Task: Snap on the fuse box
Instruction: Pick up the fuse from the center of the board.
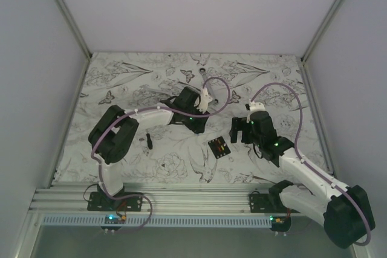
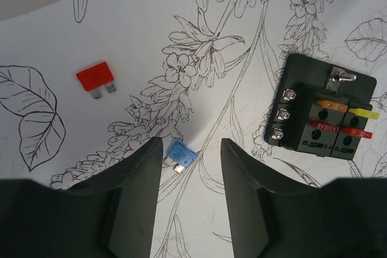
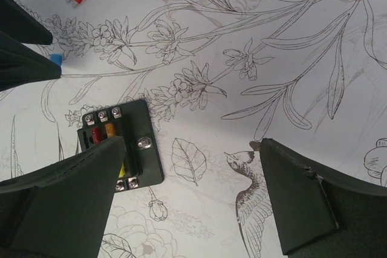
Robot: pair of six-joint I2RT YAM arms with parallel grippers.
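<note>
1. Looking down at the bench, the small squarish black plastic fuse box (image 1: 219,147) lies flat on the flower-printed white table sheet (image 1: 121,83). It sits between the two arms, nearer the right one, with orange, yellow and red blades seated in its slots.
2. The left gripper (image 2: 192,148) hangs low over a small blue blade fuse (image 2: 180,154), jaws apart and straddling it. The fuse sits close to one finger, and I see no clamp on it.
3. The right gripper (image 3: 192,149) hovers just beside the box with its jaws spread wide and nothing between them. One finger hides part of the box from its own camera.
4. First risk, I'd say: the blue fuse lies flat and off-centre in the gap, so closing jaws could shove it sideways or pinch a corner. It would then twist or pop out.
5. Second risk: a fuse held crooked would not line up with a free slot, and pressing could skid the unheld box across the smooth sheet.
6. Third risk: both grippers are close together near the box, so a reach by the left arm could meet the right fingers.
7. Room: a loose red blade fuse (image 2: 95,77) lies well apart from the blue one. A slim black-handled screwdriver (image 1: 148,142) lies beside the left arm, away from the box. Open sheet stretches toward the far side. Plain white walls (image 1: 36,58) close in the sides, and a metal rail (image 1: 193,200) bounds the near edge.
</note>
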